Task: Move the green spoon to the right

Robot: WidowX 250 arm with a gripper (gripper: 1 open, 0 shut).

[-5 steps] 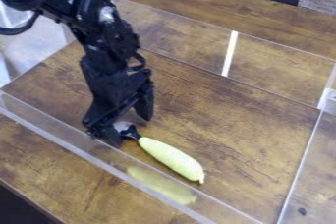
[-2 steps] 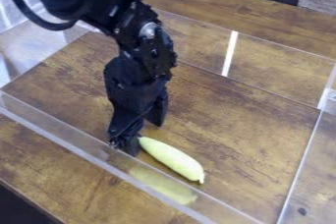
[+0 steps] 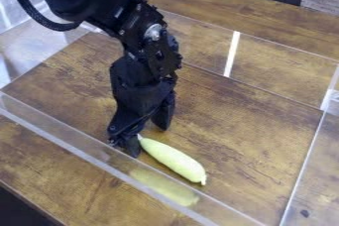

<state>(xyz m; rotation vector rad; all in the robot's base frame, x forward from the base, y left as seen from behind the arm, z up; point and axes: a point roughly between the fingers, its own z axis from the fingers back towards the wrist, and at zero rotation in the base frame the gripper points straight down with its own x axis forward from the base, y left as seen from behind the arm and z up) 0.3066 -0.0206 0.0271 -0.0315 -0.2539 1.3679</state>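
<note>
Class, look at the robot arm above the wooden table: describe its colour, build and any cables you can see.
The arm is black all over, built of chunky, blocky segments. A dark cable loops beside its upper part. The gripper is black too, ending in two straight fingers. No markings can be made out.

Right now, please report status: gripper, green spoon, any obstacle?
Gripper open, pointing down at the green spoon's left end. Spoon flat on the wooden table, not held. Nothing on the table to its right.

The black arm [image 3: 99,12] reaches in from the upper left corner and bends steeply downward over the desk. Its pincer [image 3: 133,139] points almost straight down near the front edge, jaws spread wide, gripping nothing.
</note>
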